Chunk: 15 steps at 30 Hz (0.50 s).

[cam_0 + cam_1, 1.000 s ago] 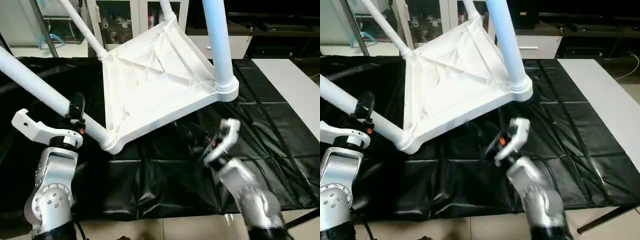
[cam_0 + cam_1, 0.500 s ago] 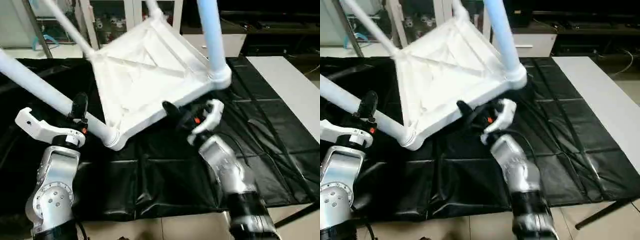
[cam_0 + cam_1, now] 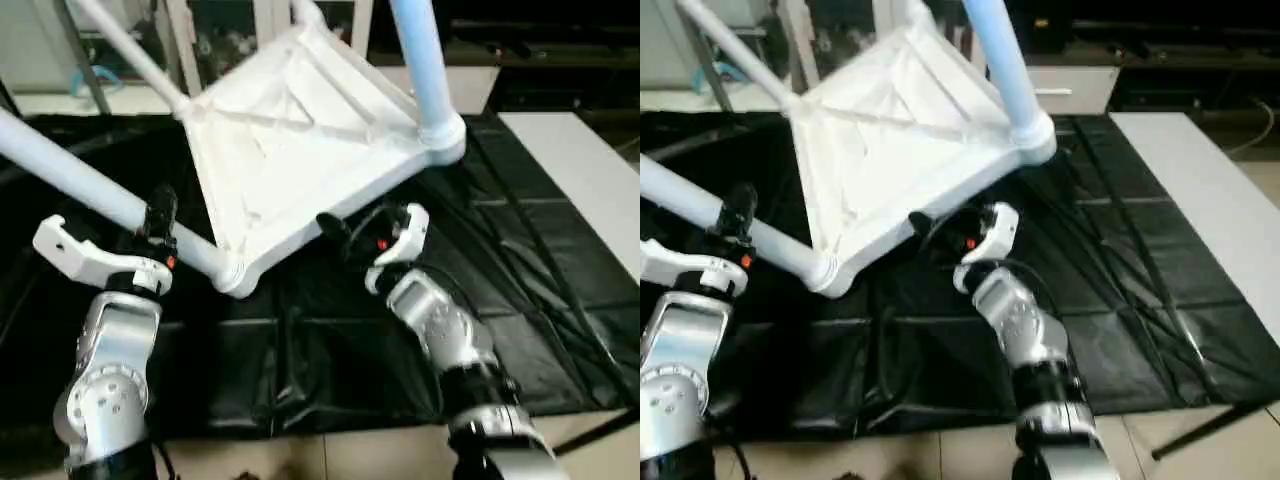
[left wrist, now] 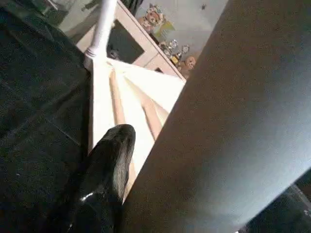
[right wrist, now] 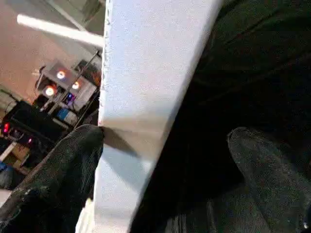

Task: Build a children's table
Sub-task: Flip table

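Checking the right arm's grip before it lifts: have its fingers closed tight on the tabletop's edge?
No. In the right wrist view the fingers stand wide apart, the tabletop edge passing between them.

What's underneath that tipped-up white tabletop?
Under the raised front edge of the tabletop lies the black-covered work table, and the right gripper reaches in there, open around that edge. Whatever lies farther back beneath the top is hidden.

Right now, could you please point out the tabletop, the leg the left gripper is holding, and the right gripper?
tabletop (image 3: pixel 290 150), left eye view, on its ribbed underside.
leg (image 3: pixel 70 175), left eye view, mid-tube above the left gripper (image 3: pixel 155 225).
right gripper (image 3: pixel 345 235), left eye view, between its fingertips at the tabletop's edge.
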Tool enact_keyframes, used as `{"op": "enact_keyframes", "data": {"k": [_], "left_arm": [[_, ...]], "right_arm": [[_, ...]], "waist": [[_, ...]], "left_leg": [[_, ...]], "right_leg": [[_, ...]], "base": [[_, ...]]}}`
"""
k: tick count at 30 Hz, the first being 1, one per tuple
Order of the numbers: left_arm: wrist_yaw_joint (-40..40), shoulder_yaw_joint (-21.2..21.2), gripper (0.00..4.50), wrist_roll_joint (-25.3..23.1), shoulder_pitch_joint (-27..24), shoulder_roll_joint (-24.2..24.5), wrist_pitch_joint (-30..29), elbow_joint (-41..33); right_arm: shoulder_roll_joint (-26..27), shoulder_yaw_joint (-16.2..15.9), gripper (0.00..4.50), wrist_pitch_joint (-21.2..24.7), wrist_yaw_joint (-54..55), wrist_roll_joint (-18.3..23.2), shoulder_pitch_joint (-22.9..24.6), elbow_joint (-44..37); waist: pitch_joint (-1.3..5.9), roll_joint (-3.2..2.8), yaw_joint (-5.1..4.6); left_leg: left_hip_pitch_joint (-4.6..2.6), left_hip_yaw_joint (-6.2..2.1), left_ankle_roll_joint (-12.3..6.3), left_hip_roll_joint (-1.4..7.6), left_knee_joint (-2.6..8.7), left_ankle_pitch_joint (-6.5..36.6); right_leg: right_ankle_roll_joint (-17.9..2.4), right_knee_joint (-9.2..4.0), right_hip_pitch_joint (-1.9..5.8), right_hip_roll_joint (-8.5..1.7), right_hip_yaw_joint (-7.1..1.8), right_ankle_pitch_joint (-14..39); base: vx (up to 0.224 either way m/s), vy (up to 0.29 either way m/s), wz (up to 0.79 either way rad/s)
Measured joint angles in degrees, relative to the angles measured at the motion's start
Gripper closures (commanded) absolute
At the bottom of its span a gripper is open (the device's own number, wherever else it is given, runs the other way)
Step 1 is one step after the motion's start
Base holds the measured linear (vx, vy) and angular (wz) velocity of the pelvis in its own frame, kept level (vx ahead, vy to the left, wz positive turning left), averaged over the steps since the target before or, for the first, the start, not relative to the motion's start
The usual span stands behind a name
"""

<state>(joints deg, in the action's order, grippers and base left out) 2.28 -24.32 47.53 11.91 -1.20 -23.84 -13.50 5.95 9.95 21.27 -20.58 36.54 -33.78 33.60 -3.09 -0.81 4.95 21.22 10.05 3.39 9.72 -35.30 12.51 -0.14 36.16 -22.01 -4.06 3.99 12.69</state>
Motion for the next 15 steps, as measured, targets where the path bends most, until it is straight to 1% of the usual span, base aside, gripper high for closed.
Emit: {"op": "enact_keyframes", "data": {"k": [5,7,9,11,12,15], "left_arm": [[-0.01,0.41,2.01,0.02,0.00,-0.13,-0.07,0.11],[-0.08,0.39,2.02,0.03,-0.04,-0.12,-0.11,0.11],[-0.10,0.26,2.04,0.03,-0.06,0.10,-0.11,0.11],[-0.14,0.27,2.06,0.03,-0.06,0.18,-0.11,0.09],[-0.16,0.26,2.06,0.03,-0.06,0.25,-0.10,0.08],[-0.19,0.27,2.08,0.03,-0.06,0.54,-0.11,0.09]], "right_arm": [[0.70,2.90,0.00,-2.73,0.83,0.23,-3.73,4.39],[0.74,3.98,0.00,-4.10,1.11,0.99,-5.91,6.09],[0.65,5.02,0.00,-5.54,0.73,1.23,-8.29,8.23],[0.67,5.36,0.00,-6.58,-0.65,1.25,-9.31,8.91],[0.70,5.36,0.00,-6.99,-1.76,1.34,-9.49,9.18],[0.71,6.11,0.00,-7.17,-4.98,2.16,-9.58,9.42]], "waist": [[-0.01,0.01,-0.15],[-0.01,0.01,0.12],[-0.01,0.02,0.19],[-0.01,0.01,0.37],[-0.01,0.01,0.52],[-0.01,0.01,0.71]], "left_leg": [[0.03,0.05,-0.02,0.05,0.00,-0.01],[0.06,0.06,-0.06,0.06,0.00,-0.01],[0.07,0.06,-0.08,0.05,0.00,-0.02],[0.08,0.06,-0.11,0.05,0.00,-0.03],[0.09,0.06,-0.43,0.05,0.00,-0.21],[0.14,0.07,-0.51,0.05,0.00,-0.24]], "right_leg": [[-0.01,0.00,-0.05,0.06,0.00,0.00],[-0.02,0.00,-0.09,0.05,0.01,0.01],[-0.02,0.00,-0.09,0.05,0.01,0.01],[-0.03,0.00,-0.09,0.05,0.01,0.02],[-0.03,-0.01,-0.09,0.05,0.01,0.02],[-0.04,0.00,-0.12,0.04,0.01,0.02]], "base": [[0.000,0.000,0.00],[0.000,0.000,0.00],[0.000,0.000,0.00],[0.000,0.000,0.00],[0.000,0.000,0.00],[0.000,0.000,0.00]]}}
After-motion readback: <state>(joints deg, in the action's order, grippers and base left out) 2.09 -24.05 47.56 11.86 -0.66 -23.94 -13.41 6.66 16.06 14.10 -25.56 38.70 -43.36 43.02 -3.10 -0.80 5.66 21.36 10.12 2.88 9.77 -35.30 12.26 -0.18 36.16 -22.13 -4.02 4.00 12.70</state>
